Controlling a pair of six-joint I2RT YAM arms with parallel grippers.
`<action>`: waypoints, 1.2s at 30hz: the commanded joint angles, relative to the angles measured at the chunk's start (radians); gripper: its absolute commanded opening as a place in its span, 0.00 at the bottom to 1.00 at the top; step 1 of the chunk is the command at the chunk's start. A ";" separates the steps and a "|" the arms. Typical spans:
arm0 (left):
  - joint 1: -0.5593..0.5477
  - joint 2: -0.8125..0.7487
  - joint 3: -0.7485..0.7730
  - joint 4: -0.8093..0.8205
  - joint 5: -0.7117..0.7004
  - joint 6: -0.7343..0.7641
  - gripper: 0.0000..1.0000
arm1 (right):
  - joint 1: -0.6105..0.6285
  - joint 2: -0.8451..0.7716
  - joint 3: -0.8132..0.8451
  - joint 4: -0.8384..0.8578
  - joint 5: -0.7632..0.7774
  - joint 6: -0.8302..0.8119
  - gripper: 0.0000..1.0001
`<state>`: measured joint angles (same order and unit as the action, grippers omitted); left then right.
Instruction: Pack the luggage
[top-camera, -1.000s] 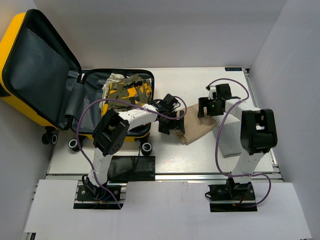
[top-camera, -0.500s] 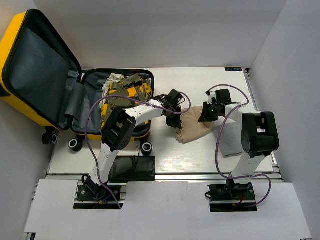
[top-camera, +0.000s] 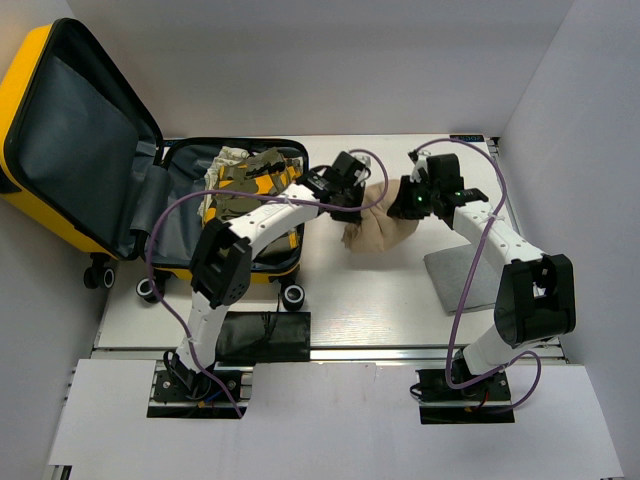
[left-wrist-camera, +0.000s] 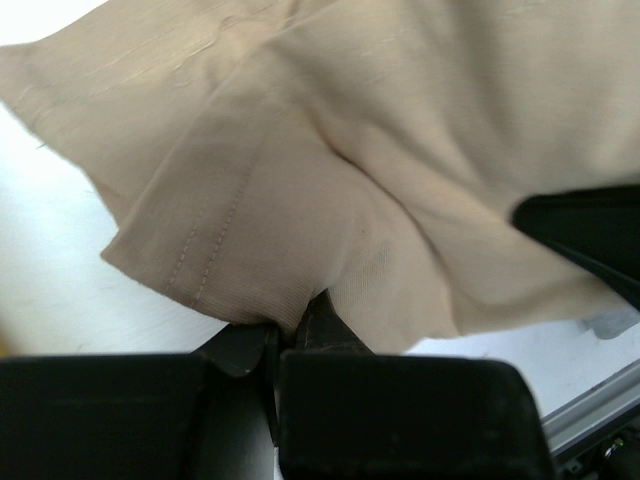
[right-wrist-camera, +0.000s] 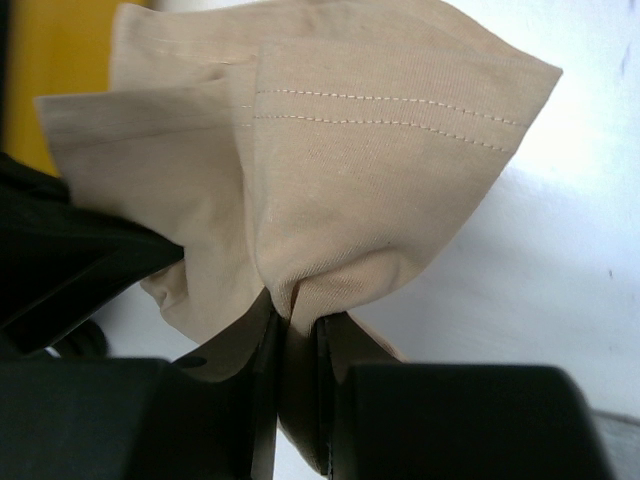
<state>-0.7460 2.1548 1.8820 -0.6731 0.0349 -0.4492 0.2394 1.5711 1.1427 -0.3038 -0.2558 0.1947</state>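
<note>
The left claw (left-wrist-camera: 292, 335) and right claw (right-wrist-camera: 293, 318) are each clamped on the bunched beige cloth (top-camera: 383, 228), at 3 o'clock from the open luggage (top-camera: 70, 120).

Lab robot test cell: plain white panel walls (top-camera: 300, 60), white tabletop (top-camera: 370, 300), aluminium frame rail (top-camera: 350, 352) at near edge.

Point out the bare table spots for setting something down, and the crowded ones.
Free: the table front-centre, between the black pouch and the grey cloth. Crowded: the luggage base, holding clothes, and mid-table, where the left gripper and right gripper pinch the beige garment.
</note>
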 joint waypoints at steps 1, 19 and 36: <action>0.030 -0.187 0.071 0.034 -0.130 0.060 0.00 | 0.063 -0.025 0.113 -0.018 0.000 0.095 0.00; 0.468 -0.331 -0.010 0.084 -0.138 0.207 0.00 | 0.351 0.527 0.851 0.120 -0.025 0.313 0.00; 0.688 -0.122 0.032 0.070 -0.007 0.287 0.00 | 0.406 0.889 1.048 0.177 -0.002 0.377 0.00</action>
<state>-0.0917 2.0312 1.8736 -0.6449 0.0292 -0.1875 0.6376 2.4275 2.1593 -0.1257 -0.2615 0.5564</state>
